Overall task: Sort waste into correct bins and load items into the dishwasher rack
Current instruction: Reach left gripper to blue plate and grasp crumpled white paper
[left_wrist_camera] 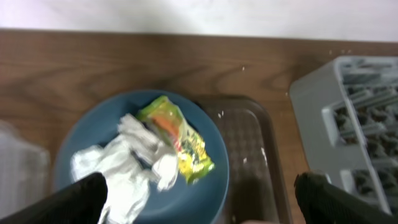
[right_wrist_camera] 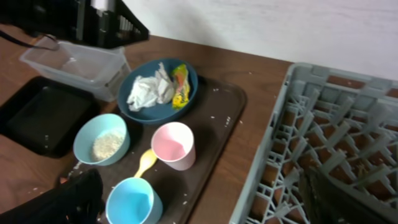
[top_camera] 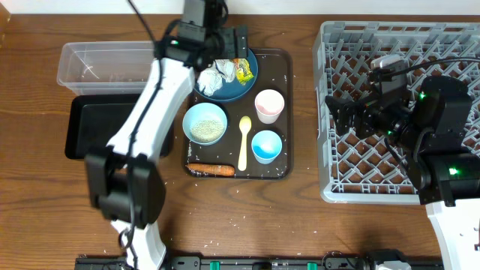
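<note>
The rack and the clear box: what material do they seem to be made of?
The rack is probably moulded plastic with a matte grey finish: even colour and thick lattice ribs. The clear box is probably thin, slightly glossy plastic: see-through walls and rounded corners. Looks alone cannot confirm either.

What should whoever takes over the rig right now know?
Left pincer open above the plate; right pincer open over the rack.
Paper and wrapper on plate, rice in bowl; carrot, spoon, pink cup, blue cup beside them on the brown tray.
Done: nothing racked; paper, wrapper, carrot unbinned.
Left: all sorting into box and black tray, then loading.
</note>
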Available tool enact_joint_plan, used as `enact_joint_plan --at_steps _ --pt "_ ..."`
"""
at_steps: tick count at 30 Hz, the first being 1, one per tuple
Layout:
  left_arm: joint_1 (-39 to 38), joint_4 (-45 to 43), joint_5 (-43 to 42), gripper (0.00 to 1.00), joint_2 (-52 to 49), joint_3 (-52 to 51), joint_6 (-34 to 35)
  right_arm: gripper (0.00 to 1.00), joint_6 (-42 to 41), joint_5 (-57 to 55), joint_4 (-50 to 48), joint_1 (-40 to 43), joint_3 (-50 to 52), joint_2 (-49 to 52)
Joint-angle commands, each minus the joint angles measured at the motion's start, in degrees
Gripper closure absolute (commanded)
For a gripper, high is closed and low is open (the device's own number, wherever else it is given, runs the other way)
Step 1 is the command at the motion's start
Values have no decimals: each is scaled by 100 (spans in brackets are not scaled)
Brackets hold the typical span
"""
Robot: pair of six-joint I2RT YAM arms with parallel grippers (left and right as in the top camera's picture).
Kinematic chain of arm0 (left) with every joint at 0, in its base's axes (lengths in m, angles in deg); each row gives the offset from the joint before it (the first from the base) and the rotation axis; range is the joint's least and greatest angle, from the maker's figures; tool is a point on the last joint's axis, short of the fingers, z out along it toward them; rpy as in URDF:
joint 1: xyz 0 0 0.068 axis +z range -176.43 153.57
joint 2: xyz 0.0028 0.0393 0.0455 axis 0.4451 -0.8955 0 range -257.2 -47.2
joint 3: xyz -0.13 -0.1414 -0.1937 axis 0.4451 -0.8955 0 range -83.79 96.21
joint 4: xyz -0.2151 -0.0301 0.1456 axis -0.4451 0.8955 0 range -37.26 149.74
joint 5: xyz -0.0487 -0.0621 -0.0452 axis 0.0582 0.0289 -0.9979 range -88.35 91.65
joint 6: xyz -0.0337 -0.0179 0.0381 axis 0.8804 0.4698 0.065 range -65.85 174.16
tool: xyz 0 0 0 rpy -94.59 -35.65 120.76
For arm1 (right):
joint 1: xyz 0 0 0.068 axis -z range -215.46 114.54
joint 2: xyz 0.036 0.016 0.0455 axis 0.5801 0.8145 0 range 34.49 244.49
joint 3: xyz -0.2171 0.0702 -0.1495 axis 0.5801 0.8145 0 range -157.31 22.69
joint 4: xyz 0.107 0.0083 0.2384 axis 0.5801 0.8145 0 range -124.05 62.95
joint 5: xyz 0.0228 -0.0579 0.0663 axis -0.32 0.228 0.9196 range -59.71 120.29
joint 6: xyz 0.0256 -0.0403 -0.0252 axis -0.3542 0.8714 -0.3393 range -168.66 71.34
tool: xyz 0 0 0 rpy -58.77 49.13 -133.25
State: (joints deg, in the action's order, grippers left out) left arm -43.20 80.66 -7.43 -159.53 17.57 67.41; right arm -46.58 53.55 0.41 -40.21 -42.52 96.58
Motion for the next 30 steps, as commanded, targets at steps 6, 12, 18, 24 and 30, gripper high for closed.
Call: enact_joint_plan --at_steps 6,12,18,24,30 --pt "-42 -236 1185 3 -1027 83 2140 1 81 -229 109 -42 -109 15" --pt "-42 -343 1550 3 -1497 83 2413 1 81 -229 166 -42 -109 87" --pt "-44 -713 1578 3 -1956 83 2413 1 81 -229 155 -42 -109 199" --pt "-46 -839 1580 5 -2192 76 2413 1 81 -229 144 -42 -109 306" --pt "-68 -745 1532 53 -2312 76 2413 1 79 -227 107 -42 -109 389"
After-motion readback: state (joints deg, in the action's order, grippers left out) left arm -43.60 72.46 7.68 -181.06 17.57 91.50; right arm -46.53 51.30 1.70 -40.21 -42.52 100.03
